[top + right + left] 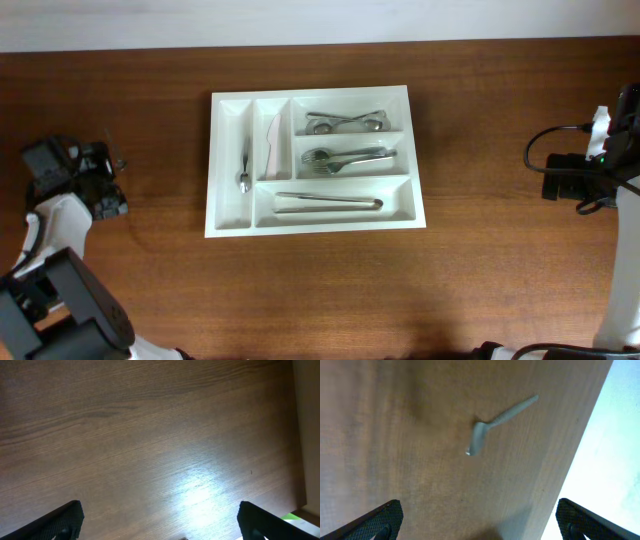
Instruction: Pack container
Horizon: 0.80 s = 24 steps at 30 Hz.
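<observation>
The container (315, 228) is a large white tray in the middle of the table. Its left narrow slot holds a small spoon (245, 172), and the slot beside it holds a white knife (272, 142). The long slots hold spoons (345, 123), forks (348, 158) and a long metal utensil (328, 202). My left gripper (105, 185) is open and empty at the far left. In the left wrist view it (479, 520) hovers short of a small grey spoon (492, 427) lying on the wood. My right gripper (555, 175) is open and empty at the far right, over bare wood (160, 520).
The table edge (580, 450) runs close beside the grey spoon, with pale floor beyond. The right arm's cables and base (610, 150) stand at the right edge. Wood surrounds the tray on all sides.
</observation>
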Tool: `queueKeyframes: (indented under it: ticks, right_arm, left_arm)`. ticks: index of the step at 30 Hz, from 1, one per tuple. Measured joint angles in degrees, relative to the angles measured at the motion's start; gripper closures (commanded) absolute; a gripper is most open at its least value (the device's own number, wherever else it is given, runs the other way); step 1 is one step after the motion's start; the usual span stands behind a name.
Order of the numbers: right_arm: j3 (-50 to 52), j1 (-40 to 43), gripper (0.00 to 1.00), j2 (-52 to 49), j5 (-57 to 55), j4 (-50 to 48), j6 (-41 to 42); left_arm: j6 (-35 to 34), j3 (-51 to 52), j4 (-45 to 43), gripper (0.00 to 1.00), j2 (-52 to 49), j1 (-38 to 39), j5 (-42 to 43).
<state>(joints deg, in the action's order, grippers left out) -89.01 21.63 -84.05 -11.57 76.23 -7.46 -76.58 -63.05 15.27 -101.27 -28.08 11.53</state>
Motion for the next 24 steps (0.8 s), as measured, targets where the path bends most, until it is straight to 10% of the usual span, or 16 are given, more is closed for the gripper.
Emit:
queueKeyframes:
  ticks: [24]
  right_arm:
    - [0.0,0.0,0.01,0.0,0.0,0.02,-0.02]
  left_arm:
    - [2.23,-14.05,15.32,0.01,-9.64,1.7,-4.15]
